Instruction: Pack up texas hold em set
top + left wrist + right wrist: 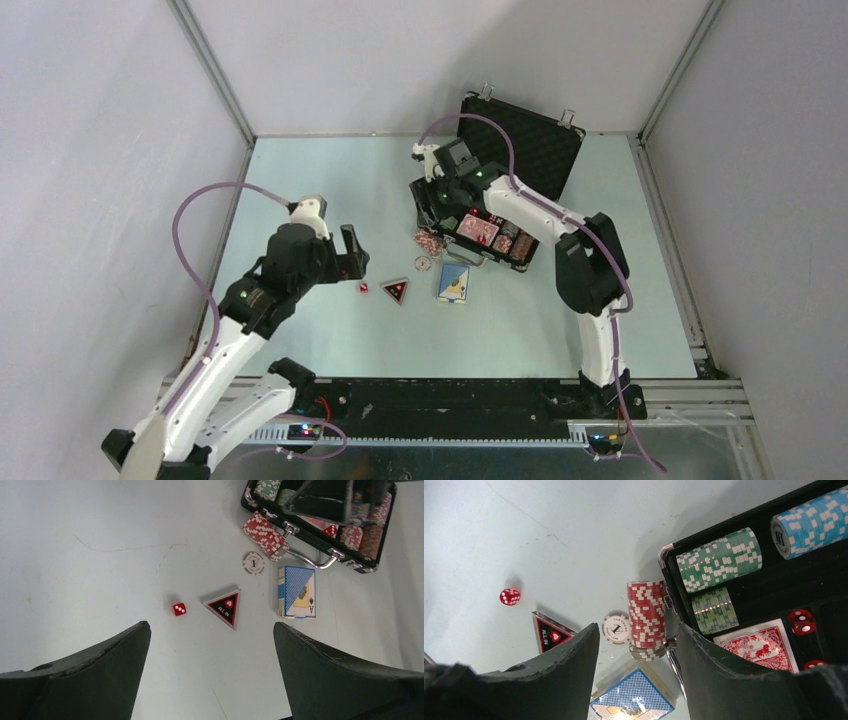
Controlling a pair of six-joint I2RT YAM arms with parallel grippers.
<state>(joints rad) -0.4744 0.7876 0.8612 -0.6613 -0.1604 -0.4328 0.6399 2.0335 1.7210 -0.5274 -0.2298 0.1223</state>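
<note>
The black briefcase (522, 140) lies open at the back of the table with green (719, 559) and blue chip stacks (811, 525), a red deck (761, 647) and red dice inside. My right gripper (440, 195) is open and empty, above a red/white chip stack (646, 615) that lies on its side on the table against the case's front edge. The white button (254, 563), blue deck (297, 591), black triangle (226, 608) and red die (179, 609) lie on the table. My left gripper (211, 626) is open and empty, above the table just left of the die.
The case's silver handle (315, 560) sticks out toward the blue deck. Grey walls with metal frame posts (215, 80) enclose the table on the left, back and right. The black rail (440, 395) with both arm bases runs along the near edge.
</note>
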